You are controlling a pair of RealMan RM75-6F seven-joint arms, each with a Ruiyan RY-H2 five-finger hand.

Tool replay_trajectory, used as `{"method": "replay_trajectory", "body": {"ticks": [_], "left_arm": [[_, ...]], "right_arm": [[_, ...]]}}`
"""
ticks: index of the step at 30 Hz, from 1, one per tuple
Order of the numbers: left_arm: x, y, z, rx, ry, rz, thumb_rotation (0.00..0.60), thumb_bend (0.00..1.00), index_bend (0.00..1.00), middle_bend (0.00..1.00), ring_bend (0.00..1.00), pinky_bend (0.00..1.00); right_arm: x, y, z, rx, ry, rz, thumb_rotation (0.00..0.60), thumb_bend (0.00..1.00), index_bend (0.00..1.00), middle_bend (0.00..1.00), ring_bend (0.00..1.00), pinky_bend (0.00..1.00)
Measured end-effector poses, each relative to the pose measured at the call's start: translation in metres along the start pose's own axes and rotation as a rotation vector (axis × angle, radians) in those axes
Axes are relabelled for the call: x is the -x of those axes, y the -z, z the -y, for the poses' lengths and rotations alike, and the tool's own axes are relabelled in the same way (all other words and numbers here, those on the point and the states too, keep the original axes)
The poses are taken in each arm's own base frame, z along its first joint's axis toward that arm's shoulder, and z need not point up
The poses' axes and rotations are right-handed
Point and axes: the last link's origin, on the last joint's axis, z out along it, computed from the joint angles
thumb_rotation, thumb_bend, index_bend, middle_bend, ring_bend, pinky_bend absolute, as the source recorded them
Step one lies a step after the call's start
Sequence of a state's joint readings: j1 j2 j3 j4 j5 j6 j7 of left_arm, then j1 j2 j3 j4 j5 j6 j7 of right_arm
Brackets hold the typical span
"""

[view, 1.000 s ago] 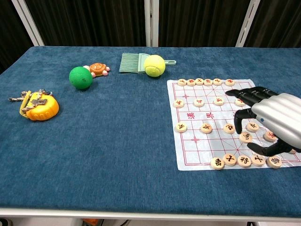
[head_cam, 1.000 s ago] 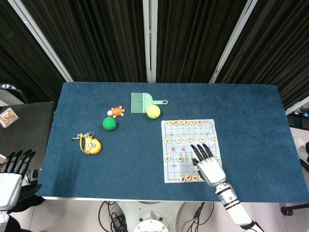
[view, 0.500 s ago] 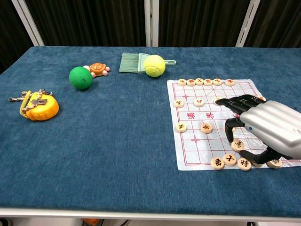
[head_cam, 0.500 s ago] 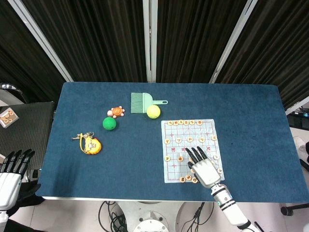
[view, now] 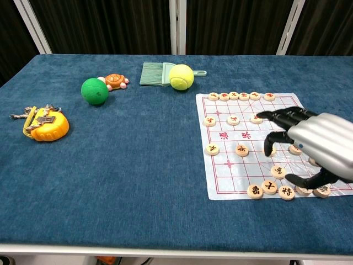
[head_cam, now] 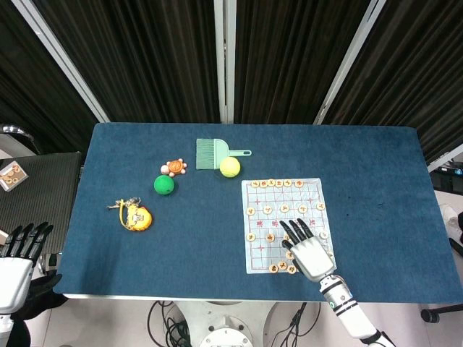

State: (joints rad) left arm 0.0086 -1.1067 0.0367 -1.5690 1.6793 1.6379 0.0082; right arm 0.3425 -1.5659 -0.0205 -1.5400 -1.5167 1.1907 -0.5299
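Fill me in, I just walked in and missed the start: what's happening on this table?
The robot's right hand hovers over a paper chess board dotted with round wooden pieces, fingers spread, gripping nothing that shows. The left hand hangs off the table's near left corner, open. Farther left lie a green ball, a toy turtle, a small brush, a tennis ball and an orange toy, all untouched.
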Motion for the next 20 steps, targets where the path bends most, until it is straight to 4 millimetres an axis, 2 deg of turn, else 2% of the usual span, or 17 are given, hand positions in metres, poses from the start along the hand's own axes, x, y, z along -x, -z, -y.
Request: {"method": "replay_trajectory", "body": {"ticks": [5, 9, 12, 16, 20], "left_arm": [[0.0, -0.001, -0.002, 0.004, -0.001, 0.002, 0.6, 0.13, 0.07, 0.05, 0.0, 0.0], [0.0, 0.0, -0.004, 0.004, -0.001, 0.003, 0.6, 0.13, 0.07, 0.05, 0.0, 0.0], [0.0, 0.0, -0.006, 0.005, -0.007, 0.005, 0.6, 0.13, 0.07, 0.05, 0.0, 0.0], [-0.001, -0.001, -0.007, 0.007, -0.014, 0.009, 0.6, 0.13, 0.07, 0.05, 0.0, 0.0], [-0.001, -0.002, -0.009, 0.01, -0.018, 0.01, 0.6, 0.13, 0.07, 0.05, 0.0, 0.0]], "right_arm": [[-0.03, 0.015, -0.018, 0.036, -0.017, -0.124, 0.6, 0.21, 0.3, 0.0, 0.0, 0.0], [-0.057, 0.041, -0.046, 0.098, -0.01, -0.218, 0.6, 0.19, 0.09, 0.0, 0.0, 0.0], [-0.074, 0.067, -0.071, 0.164, -0.013, -0.286, 0.6, 0.17, 0.0, 0.0, 0.0, 0.0], [-0.083, 0.105, -0.1, 0.261, -0.047, -0.358, 0.6, 0.17, 0.0, 0.0, 0.0, 0.0], [-0.077, 0.147, -0.131, 0.386, -0.075, -0.349, 0.6, 0.17, 0.0, 0.0, 0.0, 0.0]]}}
